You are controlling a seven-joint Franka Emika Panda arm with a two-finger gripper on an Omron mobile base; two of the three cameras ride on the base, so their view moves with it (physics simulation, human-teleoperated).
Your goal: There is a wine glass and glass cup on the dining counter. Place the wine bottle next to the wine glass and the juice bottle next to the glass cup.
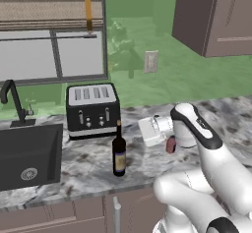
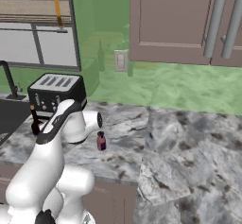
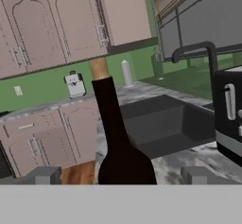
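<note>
Presently, wine bottle [image 1: 119, 155]: upright on the marbled desk [image 1: 88, 163], in front of the toaster [image 1: 93, 110], right of the black sink [image 1: 27, 153].
Juice bottle [image 2: 101, 141]: upright on the same desk, near the arm's wrist.
Tool [image 3: 120, 175]: released, tips spread, wine bottle [image 3: 118, 142] standing beyond them, not touched.
Faucet [image 1: 12, 101]: behind the sink.

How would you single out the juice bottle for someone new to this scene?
Start at the toaster on the marbled worktop. To its right stands the juice bottle: squat, reddish, dark-capped, far shorter than the dark wine bottle.
</note>
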